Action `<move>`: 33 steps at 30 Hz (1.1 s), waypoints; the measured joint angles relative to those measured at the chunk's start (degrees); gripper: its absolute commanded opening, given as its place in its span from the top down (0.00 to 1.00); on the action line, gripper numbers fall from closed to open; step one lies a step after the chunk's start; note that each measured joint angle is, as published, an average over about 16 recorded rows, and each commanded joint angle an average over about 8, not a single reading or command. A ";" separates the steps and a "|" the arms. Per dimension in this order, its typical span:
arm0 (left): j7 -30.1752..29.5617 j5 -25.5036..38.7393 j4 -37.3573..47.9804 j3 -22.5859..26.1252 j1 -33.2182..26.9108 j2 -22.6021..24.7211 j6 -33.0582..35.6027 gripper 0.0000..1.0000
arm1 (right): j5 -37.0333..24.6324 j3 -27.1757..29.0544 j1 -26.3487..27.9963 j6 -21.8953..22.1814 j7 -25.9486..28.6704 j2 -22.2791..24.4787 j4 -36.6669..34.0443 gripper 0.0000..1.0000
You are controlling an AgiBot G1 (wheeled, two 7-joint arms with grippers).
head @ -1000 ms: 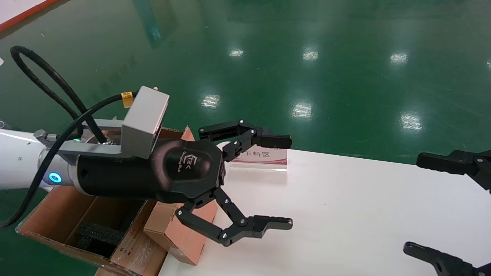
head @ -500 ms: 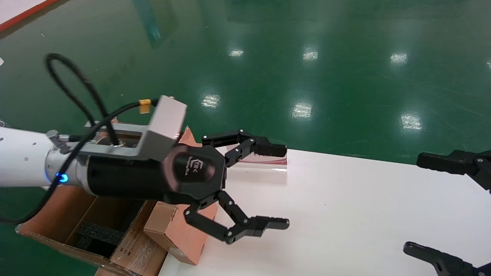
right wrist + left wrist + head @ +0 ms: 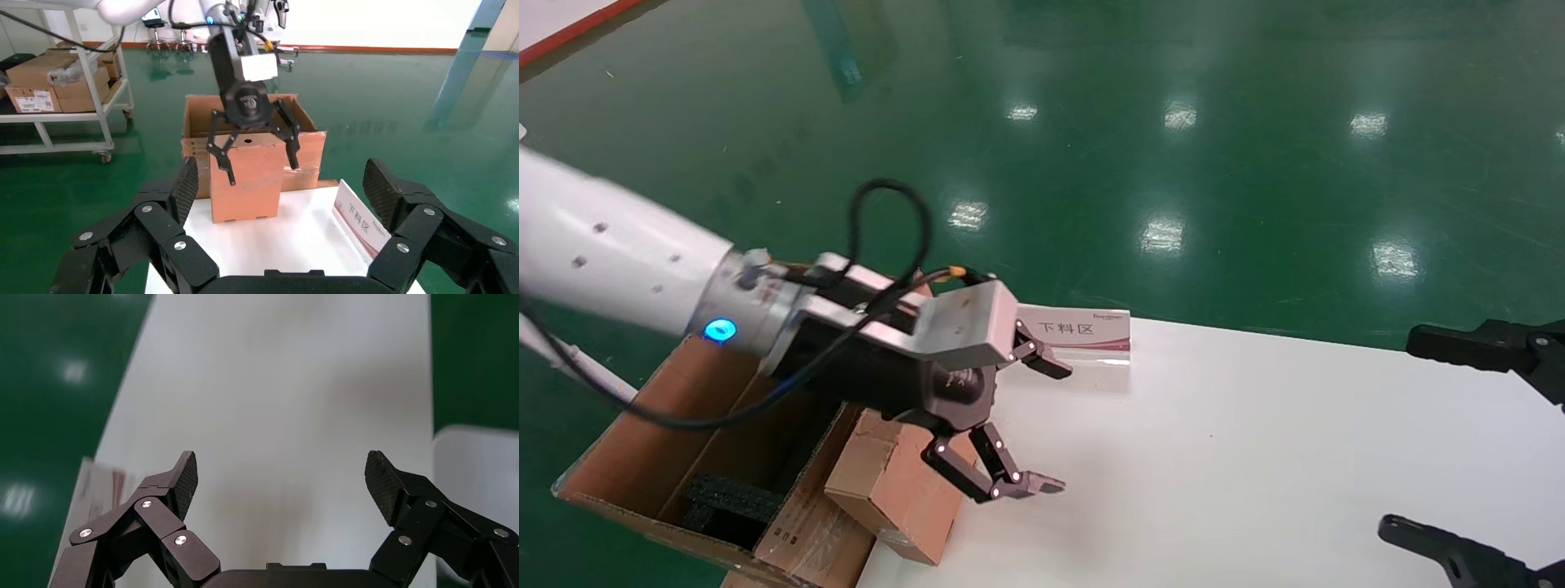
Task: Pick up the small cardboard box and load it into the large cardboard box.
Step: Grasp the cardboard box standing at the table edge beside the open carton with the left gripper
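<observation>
The small cardboard box [image 3: 891, 482] stands at the left end of the white table [image 3: 1254, 457], right against the large cardboard box [image 3: 633, 441], which is open-topped with black foam inside. My left gripper [image 3: 1054, 429] is open and empty, tilted down over the small box's table side. In the right wrist view the left gripper [image 3: 262, 171] has its fingers spread across the small box's [image 3: 245, 190] upper front, with the large box [image 3: 309, 150] behind. The left wrist view shows the open left gripper [image 3: 281, 478] above bare table, with the sign at the left edge. My right gripper [image 3: 1418, 441] is open at the right edge.
A white and red sign [image 3: 1083, 331] stands on the table's far edge near the left gripper; it also shows in the right wrist view [image 3: 358, 220]. Green floor surrounds the table. A white cart [image 3: 49, 79] with cartons stands far behind the large box.
My left arm has swung down and back to the left, rolling the wrist, so the open gripper now sits lower and closer to the small box. The right arm has not moved.
</observation>
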 measured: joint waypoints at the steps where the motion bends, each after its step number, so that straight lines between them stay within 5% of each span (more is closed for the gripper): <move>1: -1.42 1.24 0.04 1.76 -1.71 0.49 0.31 0.00 | 0.00 0.00 0.00 0.00 0.00 0.00 0.00 0.00; 15: -23.88 10.97 1.09 24.28 -20.50 5.44 0.85 0.00 | 0.04 -0.06 0.01 0.03 -0.03 0.03 0.00 0.00; 33: -42.04 16.27 0.47 42.31 -32.99 7.33 0.55 0.00 | 0.10 -0.14 0.03 0.06 -0.07 0.06 0.00 0.00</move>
